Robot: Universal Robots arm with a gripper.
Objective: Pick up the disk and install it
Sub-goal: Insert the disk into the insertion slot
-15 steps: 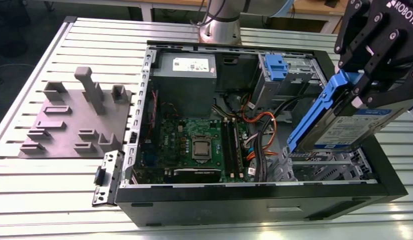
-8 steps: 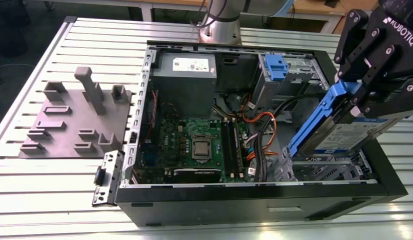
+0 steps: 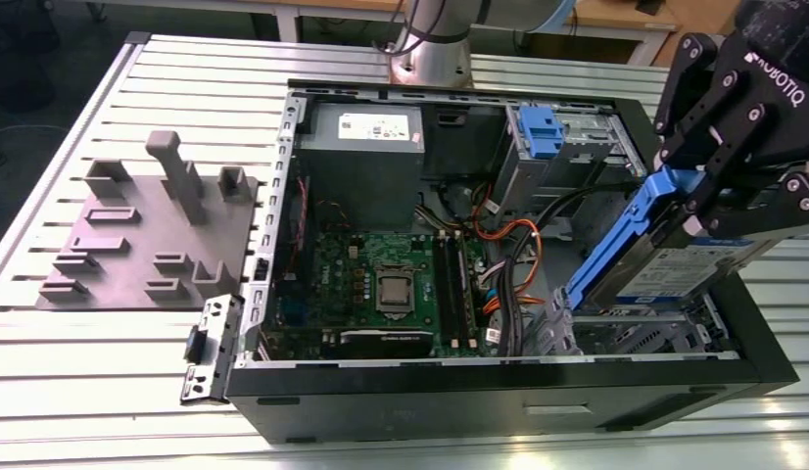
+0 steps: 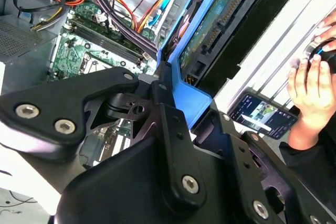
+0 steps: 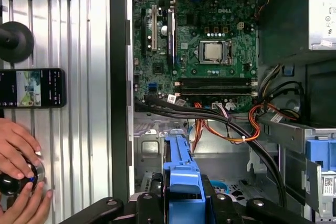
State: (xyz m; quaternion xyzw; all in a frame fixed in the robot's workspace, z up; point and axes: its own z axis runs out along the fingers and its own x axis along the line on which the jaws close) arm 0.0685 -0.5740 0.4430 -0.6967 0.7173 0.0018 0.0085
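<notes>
The gripper (image 3: 718, 211) clamps the disk (image 3: 666, 259), tilted above the open case's (image 3: 509, 377) corner bay; it could snag the cables (image 3: 509, 240) nearby or jam crooked.

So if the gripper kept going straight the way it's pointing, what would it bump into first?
Probably the metal drive cage in the computer case. The gripper is shut on the disk, which tilts down towards that corner, so the disk would touch first. Depth is hard to judge.

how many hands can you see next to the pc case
2. In the first wrist view both lie on the slatted table beside the case: one hand on top of a round black knob, the other hand below it.
</notes>
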